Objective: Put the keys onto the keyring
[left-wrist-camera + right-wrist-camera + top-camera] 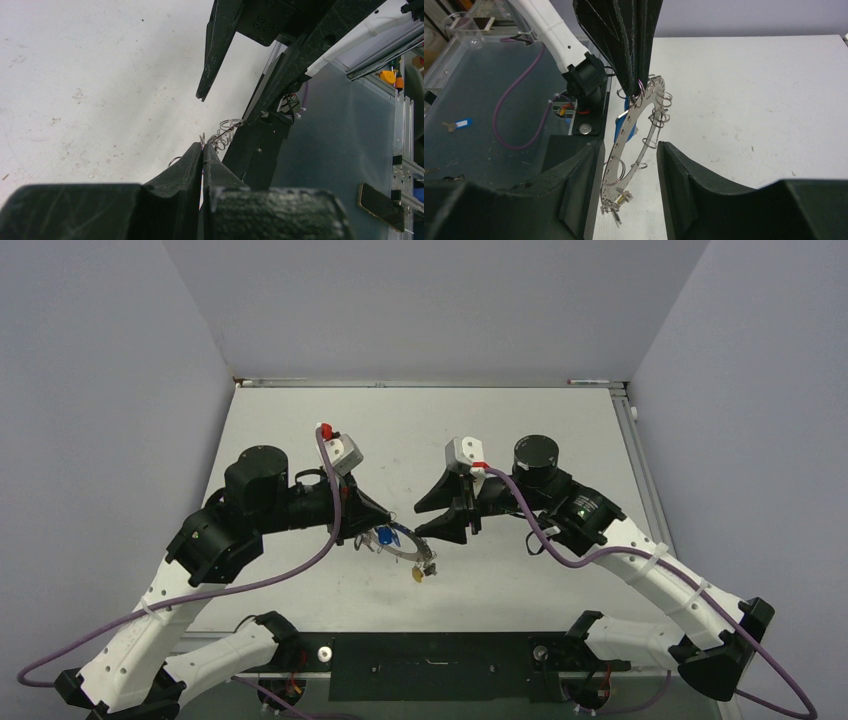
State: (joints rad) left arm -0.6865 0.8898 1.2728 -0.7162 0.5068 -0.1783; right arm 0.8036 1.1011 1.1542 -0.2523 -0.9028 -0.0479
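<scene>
The keyring [408,546] is a thin silvery hoop that carries small wire rings, held well above the table [520,440]. My left gripper [378,530] is shut on its edge; in the left wrist view the closed fingertips [202,150] pinch it, with wire rings [226,131] just beyond. In the right wrist view the hoop [644,107] hangs edge-on from the left fingers [636,45]. My right gripper [629,146] is open, with the hoop's lower half beyond and below its fingertips, not touching. A blue-headed key [624,132] and a yellow-headed key [417,575] hang on the hoop, with small keys [616,205] at its bottom.
The black mounting plate [430,660] lies along the near table edge. Below the table's edge, a loose key with a blue tag [459,124] lies on a lower surface, and a phone [381,206] lies there too. Grey walls close in on three sides.
</scene>
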